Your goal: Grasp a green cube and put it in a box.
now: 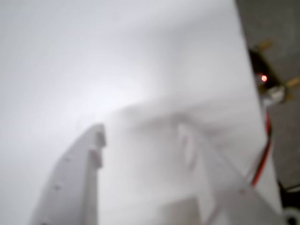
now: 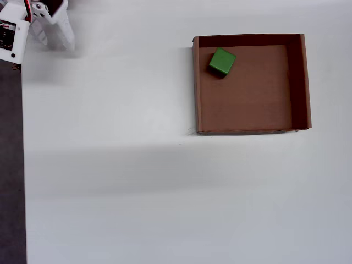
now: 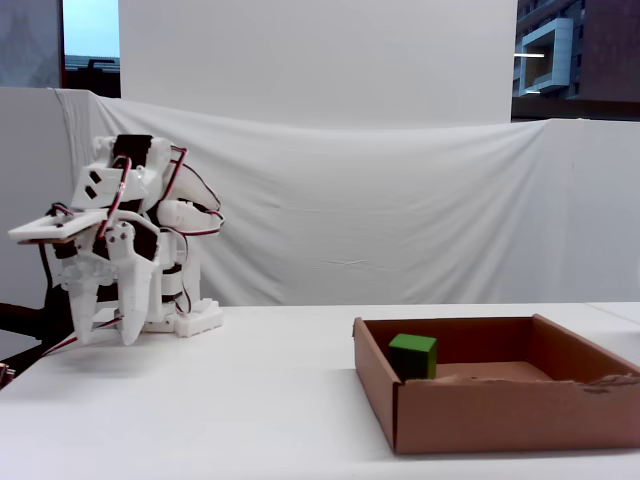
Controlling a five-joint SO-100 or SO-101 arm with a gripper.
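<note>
White table (image 2: 137, 192) — the box (image 2: 297, 82) lies directly on it.

The wrist view is heavily blurred: the claw (image 1: 140, 145) shows only as pale shapes. In the overhead view the arm (image 2: 33, 25) is cut off by the top left corner

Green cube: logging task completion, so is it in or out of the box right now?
In. The green cube sits on the floor of the box, near one corner in the overhead view, clear of the gripper.
</note>
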